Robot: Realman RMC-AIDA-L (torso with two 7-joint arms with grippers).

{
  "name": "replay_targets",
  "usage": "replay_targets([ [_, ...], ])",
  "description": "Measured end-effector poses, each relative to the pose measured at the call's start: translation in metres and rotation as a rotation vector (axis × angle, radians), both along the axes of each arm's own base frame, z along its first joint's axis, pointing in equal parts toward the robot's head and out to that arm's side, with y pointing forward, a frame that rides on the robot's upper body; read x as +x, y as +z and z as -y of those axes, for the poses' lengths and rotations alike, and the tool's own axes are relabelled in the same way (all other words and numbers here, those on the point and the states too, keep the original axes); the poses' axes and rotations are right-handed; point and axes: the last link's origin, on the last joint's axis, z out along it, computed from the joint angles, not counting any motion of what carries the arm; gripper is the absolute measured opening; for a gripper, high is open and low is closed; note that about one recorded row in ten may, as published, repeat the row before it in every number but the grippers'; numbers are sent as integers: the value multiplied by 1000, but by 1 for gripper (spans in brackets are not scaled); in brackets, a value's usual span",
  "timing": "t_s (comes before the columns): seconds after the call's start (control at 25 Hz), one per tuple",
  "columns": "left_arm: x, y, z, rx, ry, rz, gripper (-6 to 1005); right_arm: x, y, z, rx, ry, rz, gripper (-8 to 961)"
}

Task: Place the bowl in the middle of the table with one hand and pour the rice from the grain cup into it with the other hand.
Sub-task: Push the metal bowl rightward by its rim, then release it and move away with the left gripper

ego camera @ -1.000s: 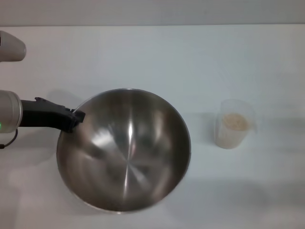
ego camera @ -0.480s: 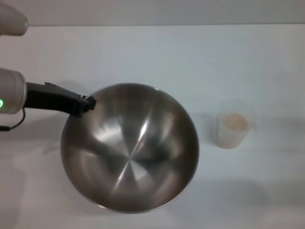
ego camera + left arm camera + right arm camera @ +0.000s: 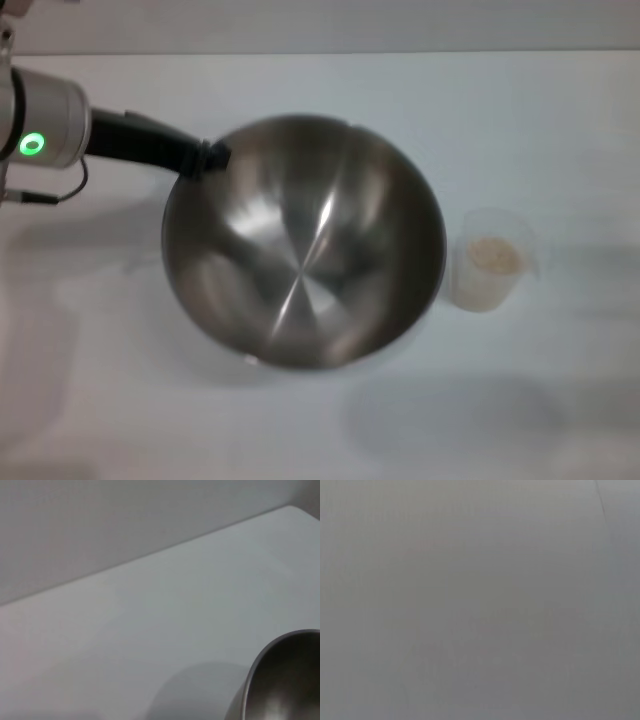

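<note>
One arm reaches in slanting down, left gripper (image 3: pixel 205 158) apparently clamped on the bowl (image 3: pixel 300 245) rim.

A bare test bench: plain white table (image 3: pixel 300 430) against a blank grey wall (image 3: pixel 100 525).

My left gripper (image 3: pixel 207 158) is clamped on the upper-left rim of the steel mixing bowl (image 3: pixel 300 250), and my arm blocks that side. The measuring cup (image 3: pixel 488 262) of rice (image 3: pixel 494 255) stands just right of the bowl, narrow gap between. The white table (image 3: pixel 500 120) is open right of the cup, beyond the bowl, and on its near side.
</note>
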Motion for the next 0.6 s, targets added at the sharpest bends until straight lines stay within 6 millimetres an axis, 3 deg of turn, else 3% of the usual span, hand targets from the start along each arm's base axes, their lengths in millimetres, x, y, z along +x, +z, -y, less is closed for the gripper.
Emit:
replay_targets([
  [0.16,3,-5,-23,13,-7,10,52,-1,-1,0,-6,4,1,839],
  [0.6,-9,-13,-45,63,20,16,61,0,-1,1,-8,1,1,839],
])
